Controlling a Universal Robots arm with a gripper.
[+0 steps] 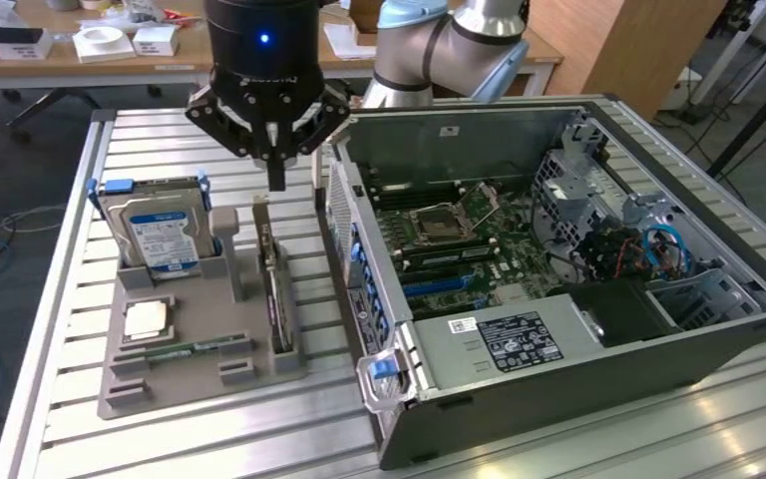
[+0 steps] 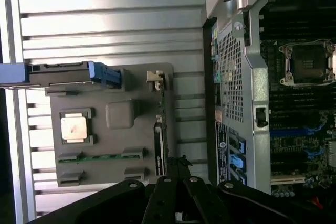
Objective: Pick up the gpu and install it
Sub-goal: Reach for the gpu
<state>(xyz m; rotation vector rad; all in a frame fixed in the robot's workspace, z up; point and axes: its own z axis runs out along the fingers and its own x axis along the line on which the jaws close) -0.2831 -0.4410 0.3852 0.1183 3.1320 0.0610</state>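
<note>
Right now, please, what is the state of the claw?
Claw: over the gpu standing in the grey tray; closed, holding nothing.

The tool (image 2: 176,163) hides one end of the gpu (image 2: 159,140); an edge crops the hard drive (image 2: 58,72).

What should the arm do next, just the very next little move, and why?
Probably a short, straight descent onto the gpu. The gripper hangs just above the card's top edge, near its bracket end. The card stands on edge in its slot in the gray tray, beside the open computer case, and has not yet been lifted.
</note>
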